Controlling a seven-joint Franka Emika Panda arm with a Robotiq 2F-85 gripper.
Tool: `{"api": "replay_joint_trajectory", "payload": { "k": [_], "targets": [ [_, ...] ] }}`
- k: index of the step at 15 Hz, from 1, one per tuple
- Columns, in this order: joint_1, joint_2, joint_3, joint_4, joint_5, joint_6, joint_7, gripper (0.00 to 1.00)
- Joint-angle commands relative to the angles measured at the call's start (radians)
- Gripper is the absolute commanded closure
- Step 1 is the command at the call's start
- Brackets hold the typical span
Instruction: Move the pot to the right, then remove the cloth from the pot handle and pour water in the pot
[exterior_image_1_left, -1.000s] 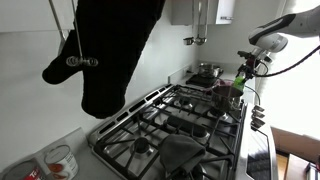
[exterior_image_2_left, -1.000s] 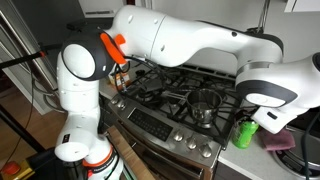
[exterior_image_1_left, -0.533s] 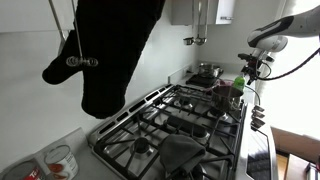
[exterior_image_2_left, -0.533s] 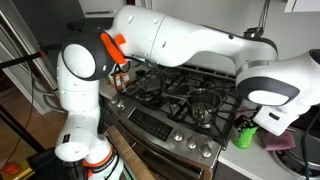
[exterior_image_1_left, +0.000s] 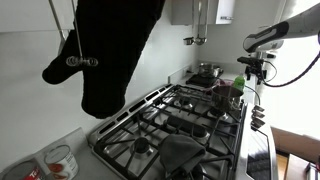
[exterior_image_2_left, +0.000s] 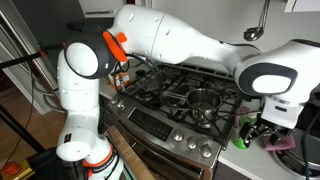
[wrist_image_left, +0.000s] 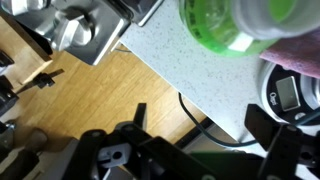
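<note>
A steel pot (exterior_image_2_left: 203, 100) sits on a right-hand burner of the gas stove; it also shows at the far end of the stove in an exterior view (exterior_image_1_left: 208, 71). I cannot make out a cloth on its handle. A green bottle (exterior_image_2_left: 243, 133) stands on the counter right of the stove, and it also shows in an exterior view (exterior_image_1_left: 236, 88) and the wrist view (wrist_image_left: 230, 25). My gripper (exterior_image_2_left: 263, 128) hangs beside the bottle near the counter's front edge. In the wrist view my gripper (wrist_image_left: 200, 125) is open and empty over the counter.
A large black cloth (exterior_image_1_left: 115, 45) hangs at the near end of the stove. A dark grey cloth-like thing (exterior_image_1_left: 180, 155) lies on a near burner. A purple-pink item (exterior_image_2_left: 280, 140) lies on the counter beside the bottle. The stove knobs (exterior_image_2_left: 160, 125) line its front.
My gripper has moved from above the bottle toward the right, off the stove side, and now hangs over the counter. The pot has not moved.
</note>
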Motion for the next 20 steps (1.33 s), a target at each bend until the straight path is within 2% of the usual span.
{"api": "replay_joint_trajectory", "payload": {
  "k": [1,4,9,14,20],
  "targets": [
    [0.024,-0.054,-0.007,-0.027,-0.105,0.090,-0.095,0.00],
    [0.056,-0.125,-0.011,-0.044,-0.221,0.113,-0.163,0.00],
    [0.116,-0.315,0.040,-0.103,-0.328,0.076,-0.322,0.00],
    [0.174,-0.475,0.142,-0.175,-0.391,-0.002,-0.455,0.00],
    [0.218,-0.575,0.263,-0.268,-0.436,-0.027,-0.619,0.00]
  ]
}}
